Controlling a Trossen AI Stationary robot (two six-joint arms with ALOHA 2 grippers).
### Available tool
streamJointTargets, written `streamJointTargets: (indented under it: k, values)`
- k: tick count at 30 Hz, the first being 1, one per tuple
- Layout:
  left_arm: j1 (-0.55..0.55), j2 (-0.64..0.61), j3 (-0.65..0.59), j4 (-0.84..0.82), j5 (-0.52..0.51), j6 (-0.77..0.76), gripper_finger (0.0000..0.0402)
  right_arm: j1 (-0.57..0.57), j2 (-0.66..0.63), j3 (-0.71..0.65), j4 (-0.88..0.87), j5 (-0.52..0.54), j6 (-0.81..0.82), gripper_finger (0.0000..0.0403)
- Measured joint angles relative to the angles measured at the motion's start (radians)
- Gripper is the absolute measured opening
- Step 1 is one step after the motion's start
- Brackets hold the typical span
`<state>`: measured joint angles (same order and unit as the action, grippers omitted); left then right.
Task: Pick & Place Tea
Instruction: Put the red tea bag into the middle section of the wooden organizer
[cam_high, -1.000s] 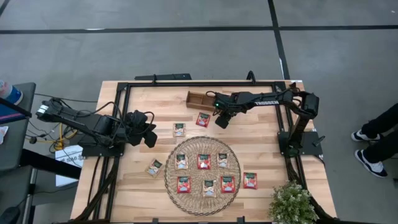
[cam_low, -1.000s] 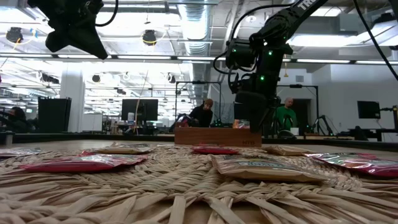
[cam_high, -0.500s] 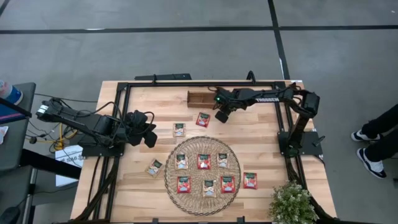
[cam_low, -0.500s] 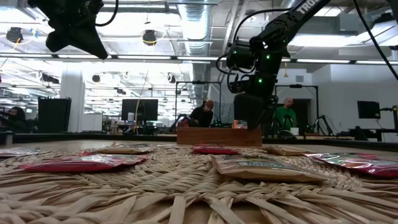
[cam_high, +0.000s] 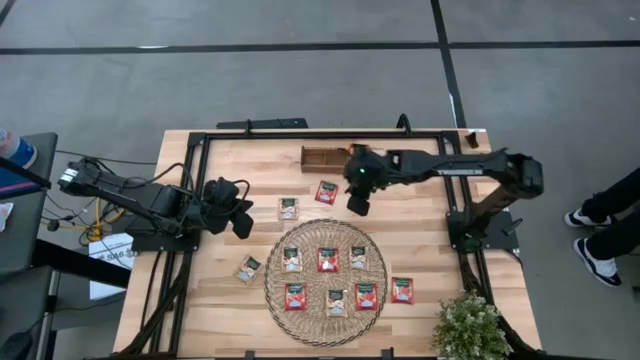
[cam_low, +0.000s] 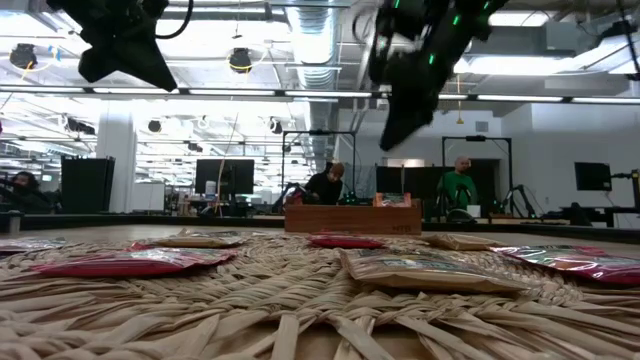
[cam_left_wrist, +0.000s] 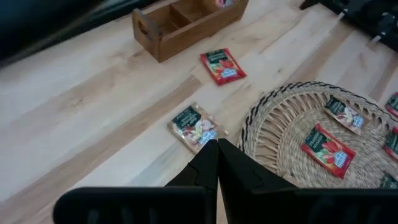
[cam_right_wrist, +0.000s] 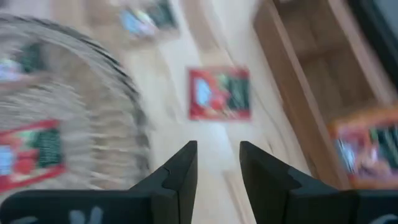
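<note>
The wooden table (cam_high: 230, 160) carries a big round woven mat (cam_high: 325, 245) with six tea sachets (cam_high: 328, 259) lying flat on it. Others lie on the bare wood around it. At the far edge stands the long wooden tray (cam_high: 322, 157), with one red sachet (cam_right_wrist: 367, 149) in a compartment. The right gripper (cam_high: 357, 205) hangs above the table just beside the tray, near a loose red sachet (cam_high: 326, 192), fingers a little apart and empty. The left gripper (cam_high: 238, 208) waits at the left side, fingers pressed together.
</note>
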<state>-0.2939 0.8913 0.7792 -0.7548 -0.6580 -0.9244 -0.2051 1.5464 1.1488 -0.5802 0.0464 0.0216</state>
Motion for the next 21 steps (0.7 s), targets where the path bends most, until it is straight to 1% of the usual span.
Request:
streamJointTargets:
  k: [3, 5, 8, 10, 12, 13, 16, 17, 19, 21]
  values:
    - [0.0, 0.0, 0.0, 0.021, -0.026, 0.046, 0.0, 0.046, -0.034, 0.0, 0.021, 0.005, -0.059, 0.0114]
    - [0.0, 0.0, 0.0, 0.026, -0.033, 0.058, 0.0, 0.068, -0.047, 0.0, 0.031, 0.005, -0.068, 0.0114]
    - [0.0, 0.0, 0.0, 0.03, -0.036, 0.061, 0.0, 0.08, -0.049, 0.0, -0.021, 0.003, -0.008, 0.0114]
    - [0.0, 0.0, 0.0, 0.029, -0.036, 0.061, 0.0, 0.08, -0.049, 0.0, -0.096, -0.01, 0.037, 0.0114]
    - [0.0, 0.0, 0.0, 0.029, -0.033, 0.064, 0.0, 0.079, -0.049, 0.0, -0.203, -0.07, 0.058, 0.0114]
    - [0.0, 0.0, 0.0, 0.029, -0.032, 0.064, 0.0, 0.079, -0.049, 0.0, -0.264, -0.12, 0.061, 0.0114]
    - [0.0, 0.0, 0.0, 0.029, -0.032, 0.07, 0.0, 0.094, -0.049, -0.001, -0.451, -0.316, 0.06, 0.0114]
    - [0.0, 0.0, 0.0, 0.029, -0.031, 0.075, 0.0, 0.103, -0.049, -0.002, -0.503, -0.366, 0.066, 0.0114]
    - [0.0, 0.0, 0.0, 0.029, -0.029, 0.078, 0.0, 0.133, -0.049, -0.01, -0.581, -0.412, 0.092, 0.0114]
    - [0.0, 0.0, 0.0, 0.029, -0.028, 0.078, 0.0, 0.171, -0.049, -0.014, -0.651, -0.413, 0.123, 0.0114]
